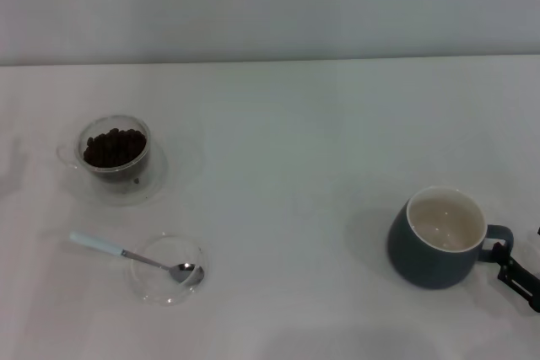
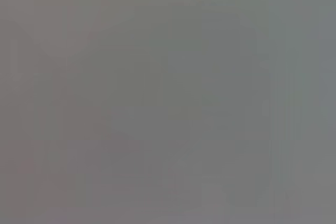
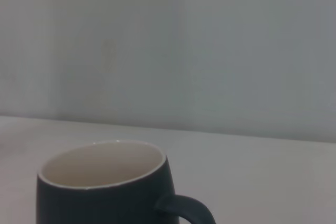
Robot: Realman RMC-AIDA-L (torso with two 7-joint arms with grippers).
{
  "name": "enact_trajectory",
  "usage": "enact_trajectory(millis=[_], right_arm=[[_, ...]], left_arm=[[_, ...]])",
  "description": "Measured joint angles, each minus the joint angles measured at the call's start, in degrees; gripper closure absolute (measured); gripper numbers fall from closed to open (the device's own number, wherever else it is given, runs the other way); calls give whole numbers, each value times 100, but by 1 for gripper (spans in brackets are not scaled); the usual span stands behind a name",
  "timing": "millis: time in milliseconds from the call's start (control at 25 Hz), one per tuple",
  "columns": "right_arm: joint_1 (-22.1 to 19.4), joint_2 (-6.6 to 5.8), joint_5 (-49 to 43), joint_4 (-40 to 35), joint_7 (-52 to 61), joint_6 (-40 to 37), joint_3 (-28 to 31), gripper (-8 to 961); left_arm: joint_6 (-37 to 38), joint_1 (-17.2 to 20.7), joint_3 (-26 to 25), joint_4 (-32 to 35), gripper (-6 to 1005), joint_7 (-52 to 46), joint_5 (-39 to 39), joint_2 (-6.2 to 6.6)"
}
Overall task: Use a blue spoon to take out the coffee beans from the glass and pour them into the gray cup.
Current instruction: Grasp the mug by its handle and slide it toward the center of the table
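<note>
From the head view, take the gray cup [image 1: 439,239] as your mark. The right gripper [image 1: 516,271] sits at its handle; you cannot tell how it is set. Well to the cup's left stands the glass [image 1: 116,156] full of coffee beans [image 1: 114,147]. Nearer you than the glass, the blue spoon [image 1: 126,254] rests its bowl in a shallow glass dish [image 1: 167,271].

The left wrist view gives you only gray.

The right wrist view shows the gray cup [image 3: 107,192] up close, upright on the white table [image 3: 262,171].

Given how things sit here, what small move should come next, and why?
Probably the right gripper, closing on the gray cup's handle. The blue spoon lies untouched with its bowl in the shallow glass dish, the coffee beans are nearly all in the glass, the gray cup looks empty, and the right gripper is already at its handle.
</note>
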Motion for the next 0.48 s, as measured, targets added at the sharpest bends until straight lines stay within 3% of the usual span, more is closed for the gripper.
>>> enact_trajectory(millis=[400, 480], right_arm=[[89, -6, 34, -17, -1, 112, 39, 84], [110, -7, 23, -43, -1, 172, 40, 162]], left_arm=[[-10, -75, 0, -1, 289, 0, -8, 6], [-43, -96, 0, 0, 289, 0, -39, 7]])
